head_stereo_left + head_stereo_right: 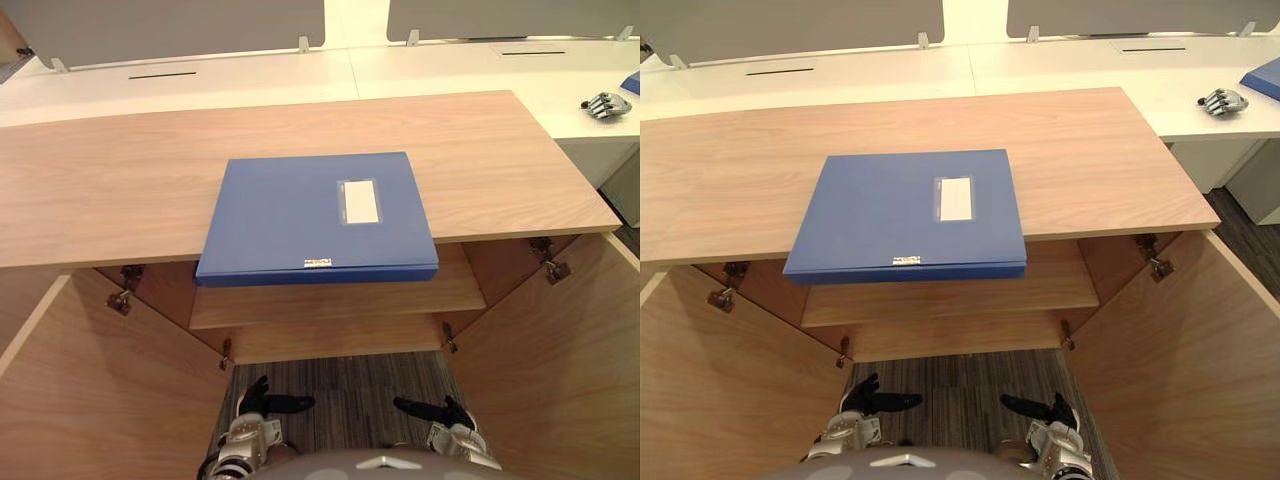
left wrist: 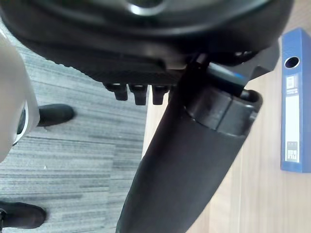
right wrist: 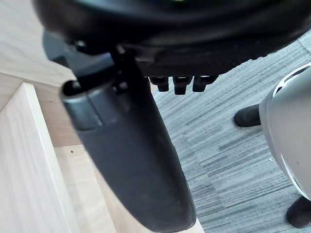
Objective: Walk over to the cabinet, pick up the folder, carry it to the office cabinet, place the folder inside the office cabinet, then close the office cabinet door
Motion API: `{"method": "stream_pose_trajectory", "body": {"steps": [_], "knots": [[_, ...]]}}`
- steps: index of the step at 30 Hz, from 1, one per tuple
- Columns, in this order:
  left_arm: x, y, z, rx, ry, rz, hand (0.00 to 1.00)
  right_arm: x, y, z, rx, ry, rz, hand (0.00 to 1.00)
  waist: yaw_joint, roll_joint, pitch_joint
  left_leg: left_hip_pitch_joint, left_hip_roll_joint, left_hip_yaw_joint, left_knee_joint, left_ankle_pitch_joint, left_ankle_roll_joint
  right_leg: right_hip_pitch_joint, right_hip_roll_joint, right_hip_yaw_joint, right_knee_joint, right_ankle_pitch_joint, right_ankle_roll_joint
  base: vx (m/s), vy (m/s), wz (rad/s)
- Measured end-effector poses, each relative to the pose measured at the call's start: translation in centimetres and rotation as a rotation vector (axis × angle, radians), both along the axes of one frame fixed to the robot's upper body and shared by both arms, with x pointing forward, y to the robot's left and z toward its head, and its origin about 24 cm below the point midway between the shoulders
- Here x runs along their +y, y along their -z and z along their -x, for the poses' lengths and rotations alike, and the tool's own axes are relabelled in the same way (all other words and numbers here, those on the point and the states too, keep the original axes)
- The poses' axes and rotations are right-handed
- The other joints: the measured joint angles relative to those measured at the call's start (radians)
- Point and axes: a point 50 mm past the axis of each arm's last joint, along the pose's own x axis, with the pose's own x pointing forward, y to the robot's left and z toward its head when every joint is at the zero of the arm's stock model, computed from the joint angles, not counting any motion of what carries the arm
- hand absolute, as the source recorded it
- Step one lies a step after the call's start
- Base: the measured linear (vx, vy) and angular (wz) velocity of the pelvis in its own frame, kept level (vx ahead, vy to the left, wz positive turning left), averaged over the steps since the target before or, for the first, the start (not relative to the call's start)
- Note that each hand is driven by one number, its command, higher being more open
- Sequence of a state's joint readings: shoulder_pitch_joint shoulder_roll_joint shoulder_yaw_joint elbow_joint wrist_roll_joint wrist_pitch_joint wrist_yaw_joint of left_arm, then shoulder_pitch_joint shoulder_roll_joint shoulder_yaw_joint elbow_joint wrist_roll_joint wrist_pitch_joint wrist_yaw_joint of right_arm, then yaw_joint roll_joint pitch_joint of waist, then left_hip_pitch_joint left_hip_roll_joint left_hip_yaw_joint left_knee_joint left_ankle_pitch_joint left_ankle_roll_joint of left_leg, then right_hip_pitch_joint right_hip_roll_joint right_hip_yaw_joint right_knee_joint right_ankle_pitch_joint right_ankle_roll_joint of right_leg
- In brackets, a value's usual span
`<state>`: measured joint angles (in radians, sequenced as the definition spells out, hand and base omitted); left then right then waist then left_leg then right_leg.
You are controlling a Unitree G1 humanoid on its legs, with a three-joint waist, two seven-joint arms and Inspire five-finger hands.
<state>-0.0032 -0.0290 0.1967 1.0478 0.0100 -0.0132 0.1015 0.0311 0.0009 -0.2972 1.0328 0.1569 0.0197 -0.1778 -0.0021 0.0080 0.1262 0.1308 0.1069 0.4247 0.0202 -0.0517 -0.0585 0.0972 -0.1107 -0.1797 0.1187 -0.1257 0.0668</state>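
While both our hands hang low before the open doors, the blue folder (image 1: 300, 215) lies flat on the cabinet top (image 1: 120, 170), higher and farther away than they are. Its near edge juts just past the front edge, over the shelf (image 1: 340, 300). Our left hand (image 1: 262, 402) and right hand (image 1: 440, 410) show loosely extended fingers and hold nothing. The folder sits slightly left of centre with its broader side running left to right. We judge the left hand a little nearer, though a two-sided lift looks apt.

The left hand (image 1: 260, 401) and right hand (image 1: 447, 411) are matte black, on silver-grey wrists.
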Motion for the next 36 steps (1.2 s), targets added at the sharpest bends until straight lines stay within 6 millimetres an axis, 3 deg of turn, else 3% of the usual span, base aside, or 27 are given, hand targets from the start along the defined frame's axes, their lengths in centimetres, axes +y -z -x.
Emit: {"method": "stream_pose_trajectory", "body": {"steps": [8,13,18,27,36], "knots": [[0.4,-0.6,-0.2,-0.049,0.061,-0.056,1.0,-0.7,0.3,0.9,0.047,-0.005,0.019,1.0,-0.005,-0.003,-0.001,0.028,-0.016,-0.051,-0.071,0.039,0.024,0.013,0.007,-0.006,-0.014,0.015,-0.005,-0.06,-0.013,0.06],[2.0,-4.4,-1.1,-0.289,-0.006,-0.151,1.0,-0.7,0.1,0.7,0.042,-0.042,0.047,1.0,0.004,-0.009,0.002,0.025,-0.039,-0.085,-0.107,0.069,0.037,0.007,-0.007,-0.015,-0.015,0.021,0.003,-0.09,0.033,0.17],[3.3,-8.6,-2.3,-0.514,-0.055,-0.234,1.0,-0.6,-0.1,1.0,0.026,-0.069,0.063,1.0,0.036,-0.008,0.003,0.034,-0.05,-0.101,-0.108,0.074,0.045,0.014,-0.021,-0.022,-0.003,0.02,0.003,-0.06,0.019,0.06],[1.8,-13.7,-3.6,-0.778,-0.045,-0.188,1.0,-0.2,-0.1,1.1,0.017,-0.106,0.068,1.0,0.05,-0.007,0.0,0.062,-0.054,-0.131,-0.108,0.079,0.045,0.062,-0.028,-0.054,-0.009,0.016,0.01,-0.02,-0.015,0.11],[1.8,-19.1,-4.2,-1.046,-0.067,-0.198,1.0,-0.2,0.0,1.4,0.033,-0.128,0.071,1.0,0.054,-0.006,-0.014,0.056,-0.045,-0.132,-0.108,0.079,0.042,0.061,-0.017,-0.046,-0.009,0.015,0.01,0.0,-0.015,0.0]]}}
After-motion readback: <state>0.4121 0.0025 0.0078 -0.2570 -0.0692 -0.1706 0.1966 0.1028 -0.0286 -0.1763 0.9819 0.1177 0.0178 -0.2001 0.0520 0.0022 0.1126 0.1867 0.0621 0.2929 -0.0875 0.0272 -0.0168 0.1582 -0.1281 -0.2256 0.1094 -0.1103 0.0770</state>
